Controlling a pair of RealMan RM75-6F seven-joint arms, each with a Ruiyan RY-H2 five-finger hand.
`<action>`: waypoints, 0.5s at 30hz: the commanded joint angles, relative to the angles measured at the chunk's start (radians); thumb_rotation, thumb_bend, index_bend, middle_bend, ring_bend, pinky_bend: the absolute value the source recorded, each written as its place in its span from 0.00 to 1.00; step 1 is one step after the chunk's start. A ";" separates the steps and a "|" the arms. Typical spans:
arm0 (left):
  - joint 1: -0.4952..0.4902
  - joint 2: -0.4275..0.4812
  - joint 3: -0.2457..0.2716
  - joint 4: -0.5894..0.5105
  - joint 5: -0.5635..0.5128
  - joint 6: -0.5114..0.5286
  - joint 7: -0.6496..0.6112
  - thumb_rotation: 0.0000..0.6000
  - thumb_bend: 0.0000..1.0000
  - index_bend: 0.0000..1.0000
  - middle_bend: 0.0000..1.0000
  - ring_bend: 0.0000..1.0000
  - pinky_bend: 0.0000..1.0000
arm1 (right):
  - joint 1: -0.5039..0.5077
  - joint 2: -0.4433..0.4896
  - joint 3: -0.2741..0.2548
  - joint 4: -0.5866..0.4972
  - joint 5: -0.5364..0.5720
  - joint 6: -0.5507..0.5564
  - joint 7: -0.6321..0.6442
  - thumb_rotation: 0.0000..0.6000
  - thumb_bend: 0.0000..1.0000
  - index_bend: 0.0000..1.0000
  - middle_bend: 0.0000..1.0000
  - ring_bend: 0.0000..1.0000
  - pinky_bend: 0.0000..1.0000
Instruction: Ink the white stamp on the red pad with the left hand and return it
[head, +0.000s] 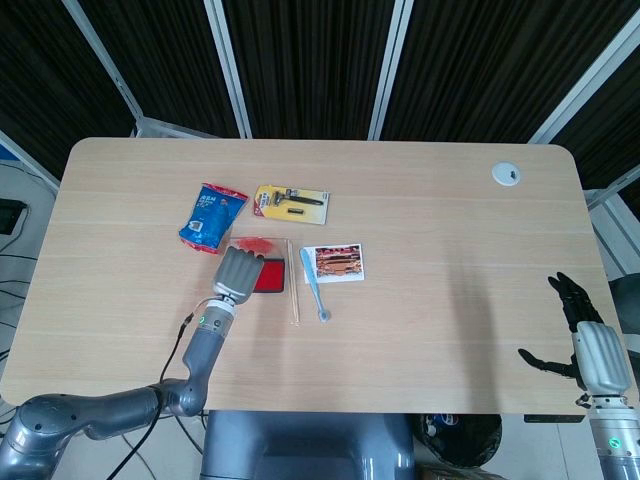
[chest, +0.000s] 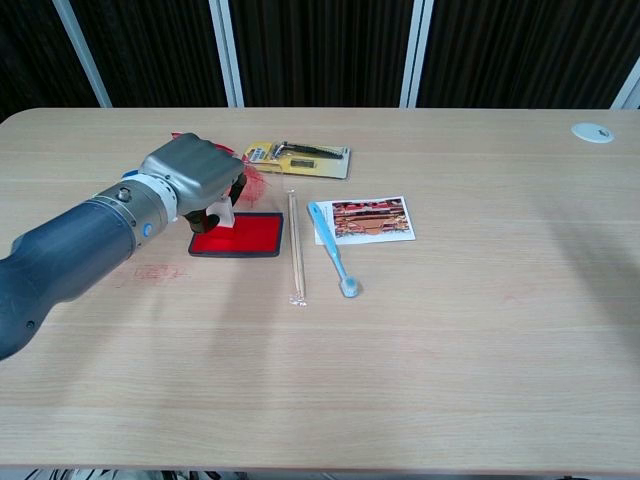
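Worktop (chest: 450, 350): your left robot hand (chest: 190, 175) grips the white stamp (chest: 222, 214) over the red pad (chest: 245, 236); wooden stick (chest: 295, 250), toothbrush (chest: 333, 250) lie beside it; right robot hand (head: 585, 340) idle, fingers spread.

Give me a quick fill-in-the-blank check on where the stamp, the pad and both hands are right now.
1. The left hand holds the white stamp over the ____ pad.
2. The blue toothbrush lies beside a long ____.
3. The right hand, near the table edge, holds ____.

Missing words: red; skewer; nothing
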 joint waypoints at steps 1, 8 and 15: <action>-0.003 -0.007 0.004 0.011 -0.004 -0.004 0.003 1.00 0.56 0.75 0.77 0.57 0.61 | 0.000 0.000 0.000 0.000 0.000 0.000 0.001 1.00 0.13 0.00 0.00 0.00 0.18; -0.007 -0.023 0.012 0.038 -0.010 -0.012 0.001 1.00 0.56 0.75 0.77 0.57 0.62 | 0.000 0.000 0.000 0.000 0.000 0.000 0.001 1.00 0.13 0.00 0.00 0.00 0.18; -0.008 -0.038 0.019 0.063 -0.010 -0.018 -0.010 1.00 0.56 0.75 0.78 0.58 0.62 | 0.000 -0.001 0.001 0.000 0.000 0.000 0.001 1.00 0.13 0.00 0.00 0.00 0.19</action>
